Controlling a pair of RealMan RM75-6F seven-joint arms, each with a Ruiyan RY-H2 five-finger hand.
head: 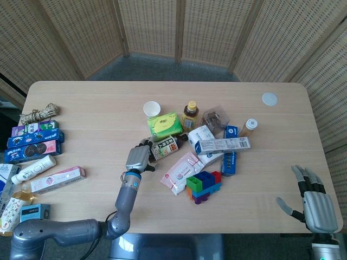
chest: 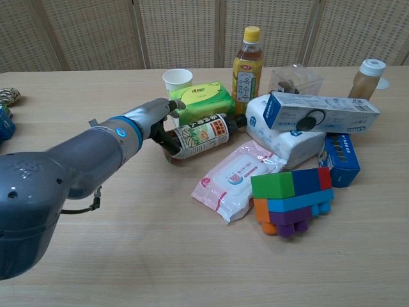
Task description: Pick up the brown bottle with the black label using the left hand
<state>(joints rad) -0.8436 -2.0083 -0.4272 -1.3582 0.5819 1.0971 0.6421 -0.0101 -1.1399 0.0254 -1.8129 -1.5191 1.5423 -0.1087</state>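
The brown bottle (head: pixel 167 146) (chest: pixel 203 134) with the black label lies on its side mid-table, cap toward the white packs. My left hand (head: pixel 139 157) (chest: pixel 160 118) has reached the bottle's bottom end. Its fingers (chest: pixel 173 104) spread over the top of that end and the thumb sits below it, so the hand straddles the base without a closed grip. The bottle still rests on the table. My right hand (head: pixel 314 208) hovers at the table's near right corner, fingers apart and holding nothing; only the head view shows it.
A green tissue box (chest: pixel 199 100) and a paper cup (chest: pixel 177 79) stand just behind the bottle. A yellow-capped tea bottle (chest: pixel 247 62), white and blue boxes (chest: pixel 319 112), a pink wipes pack (chest: pixel 238 179) and a colour block stack (chest: pixel 293 199) crowd its right. Boxes line the left edge (head: pixel 35 141).
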